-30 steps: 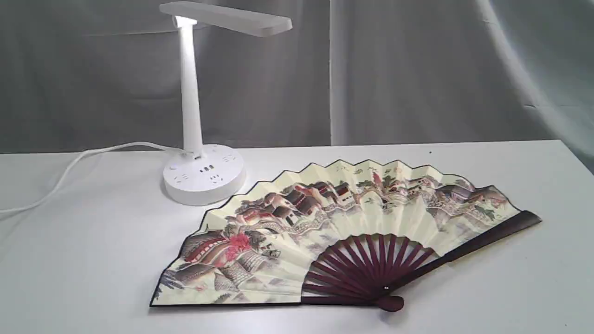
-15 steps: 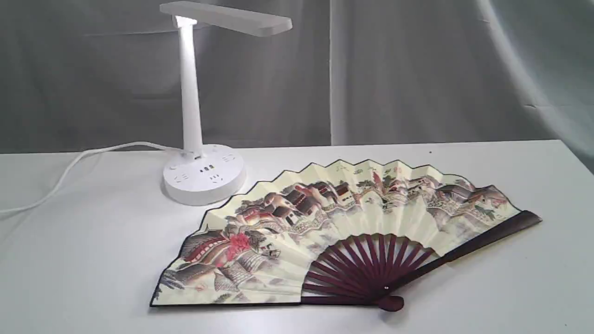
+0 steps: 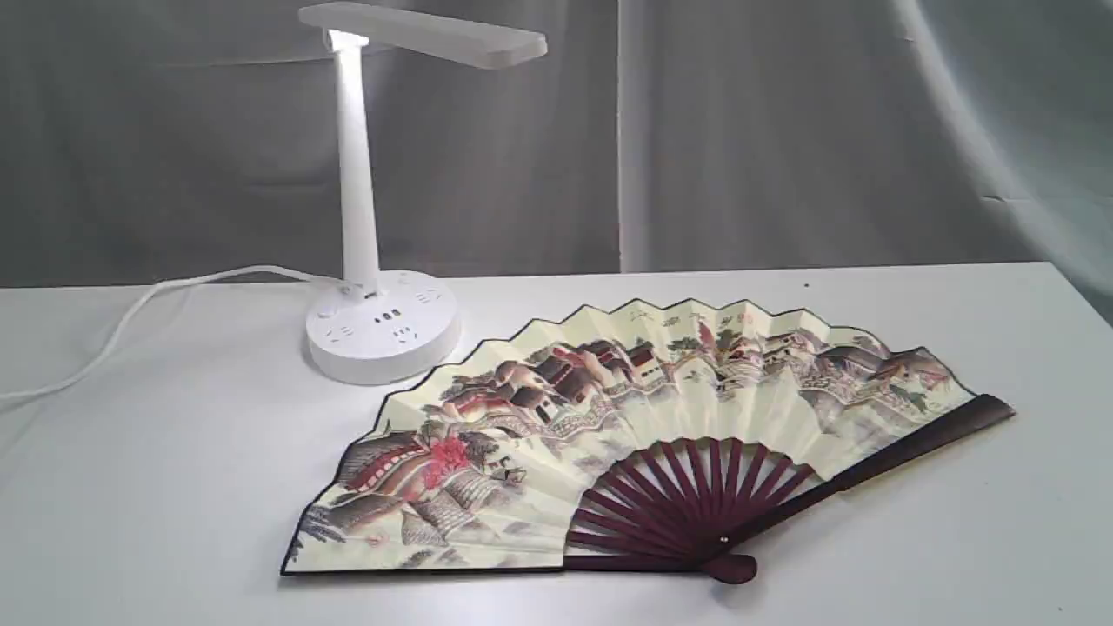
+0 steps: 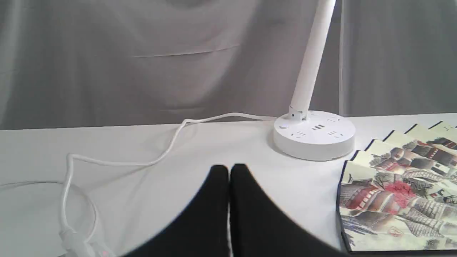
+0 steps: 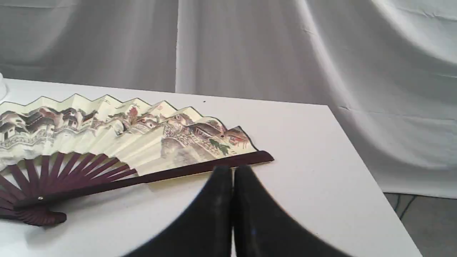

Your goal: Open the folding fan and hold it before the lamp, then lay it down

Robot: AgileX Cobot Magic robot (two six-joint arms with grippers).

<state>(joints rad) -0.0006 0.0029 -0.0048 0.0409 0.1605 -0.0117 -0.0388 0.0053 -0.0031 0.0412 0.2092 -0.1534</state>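
The folding fan (image 3: 661,435) lies spread open beside the lamp (image 3: 374,261).

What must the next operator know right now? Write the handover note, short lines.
Left claw: shut, empty, over the table.
Right claw: shut, empty, held back from the folding fan, well above the table.
Things: folding fan spread open, flat on the table, beside the base of the lamp.
Done: fan opened, lying down.
Left: whether it was held before the lamp cannot be told; if not, lift it there, then lay it down.
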